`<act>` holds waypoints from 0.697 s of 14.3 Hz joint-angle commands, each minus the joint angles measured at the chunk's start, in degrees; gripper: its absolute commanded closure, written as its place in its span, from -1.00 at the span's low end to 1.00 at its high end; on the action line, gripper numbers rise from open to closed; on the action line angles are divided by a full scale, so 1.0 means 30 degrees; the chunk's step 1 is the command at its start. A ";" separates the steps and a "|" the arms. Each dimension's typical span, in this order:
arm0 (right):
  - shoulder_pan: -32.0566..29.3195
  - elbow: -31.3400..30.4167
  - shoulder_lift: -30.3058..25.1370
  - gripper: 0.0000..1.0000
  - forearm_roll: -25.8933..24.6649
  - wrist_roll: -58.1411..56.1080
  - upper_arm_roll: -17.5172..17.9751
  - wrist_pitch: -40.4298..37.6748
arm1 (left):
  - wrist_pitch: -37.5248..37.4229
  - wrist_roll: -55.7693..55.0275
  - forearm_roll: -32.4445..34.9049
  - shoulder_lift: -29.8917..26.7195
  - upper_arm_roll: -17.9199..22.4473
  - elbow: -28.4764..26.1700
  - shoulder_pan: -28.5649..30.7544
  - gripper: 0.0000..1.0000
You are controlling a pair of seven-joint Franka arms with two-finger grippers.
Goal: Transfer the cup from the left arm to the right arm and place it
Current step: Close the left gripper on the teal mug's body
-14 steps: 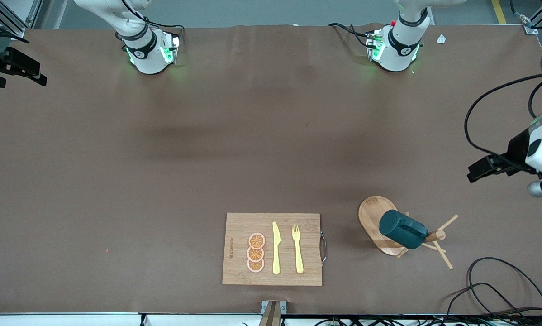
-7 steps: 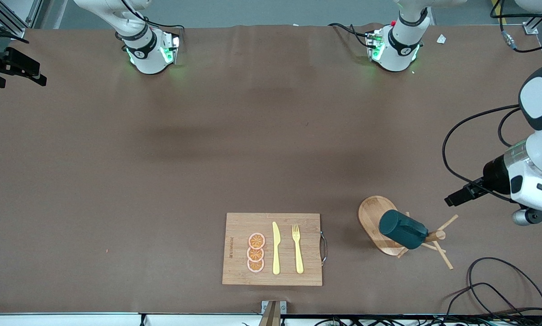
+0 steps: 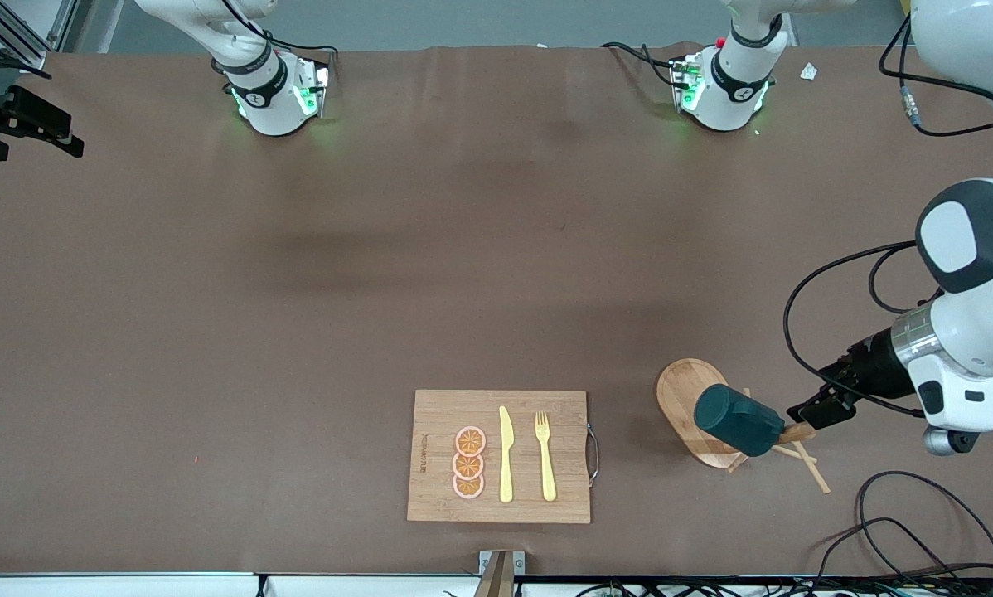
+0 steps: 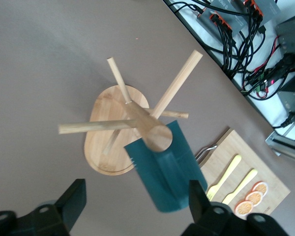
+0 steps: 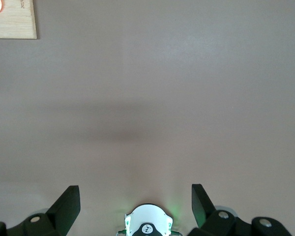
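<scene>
Now smooth teal cup hangs on wooden rack; left pincer wide, right pincer wide.

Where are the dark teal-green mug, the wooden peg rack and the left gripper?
dark teal-green mug [image 3: 737,421]: front view, on its round side wall.
wooden peg rack [image 4: 104,147]: left wrist view, on its oval base.
left gripper [image 3: 813,411]: front view, between its open fingertips, above the rack.

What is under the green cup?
The cup hangs on a peg of the wooden rack, above the rack's oval base. The part of the base directly below it is hidden. The left hand hovers beside it, open.
</scene>
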 commanded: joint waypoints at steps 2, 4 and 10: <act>-0.0036 -0.0103 -0.0338 -1.00 -0.0123 0.0046 0.0004 -0.0069 | 0.0573 -0.1107 -0.0314 0.0802 -0.0001 0.0690 -0.0074 -0.69; -0.0036 -0.0103 -0.0338 -1.00 -0.0152 0.0046 0.0004 -0.0069 | 0.0809 -0.1898 -0.0314 0.0861 0.0028 0.0660 -0.0336 -0.61; -0.0006 -0.0103 -0.0338 -1.00 -0.0123 0.0046 0.0004 -0.0010 | 0.1100 -0.3451 -0.0343 0.1242 -0.0382 0.0660 -0.0338 -0.53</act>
